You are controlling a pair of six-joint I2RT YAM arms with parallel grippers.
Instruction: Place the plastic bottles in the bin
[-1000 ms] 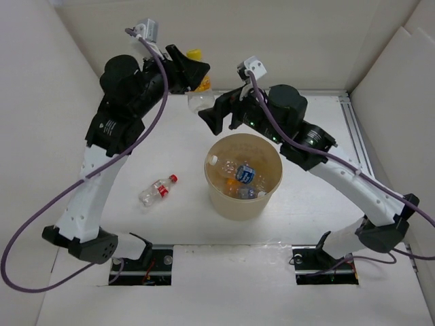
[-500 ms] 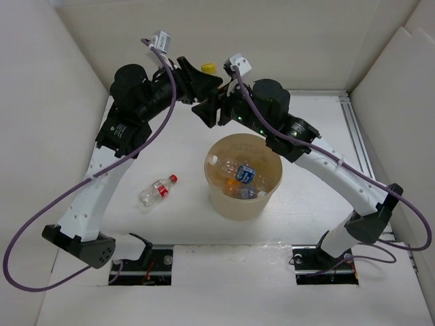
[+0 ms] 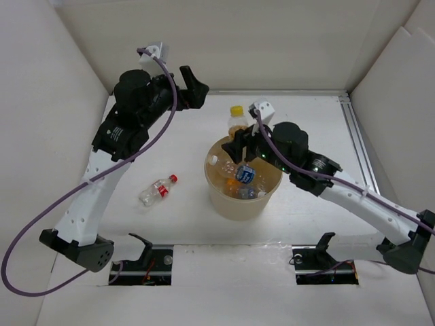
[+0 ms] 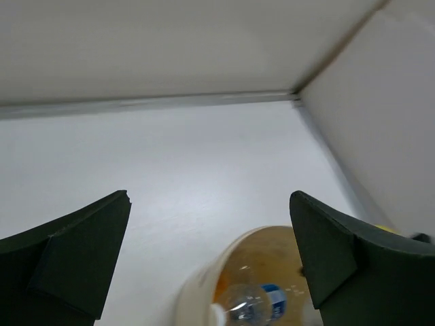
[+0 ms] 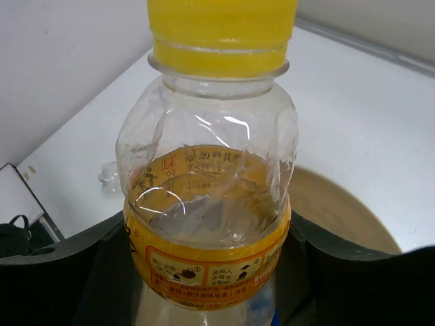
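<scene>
Right wrist: right gripper (image 5: 207, 251) clamps yellow-capped bottle (image 5: 207, 170) upright
Left wrist: left gripper (image 4: 209, 204) spread wide, empty
Top: held bottle at far rim of bin (image 3: 234, 204); red-capped bottle (image 3: 158, 189) loose, well left

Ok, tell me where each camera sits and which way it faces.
Top external: above and behind the bases, looking down on the table; both arms, the bin and a red-capped bottle show.
Left wrist: faces the far wall corner past the open left gripper; bin rim below.
Right wrist: faces the yellow-capped bottle clamped in the right gripper.
Shared: the bin appears in all three.
</scene>
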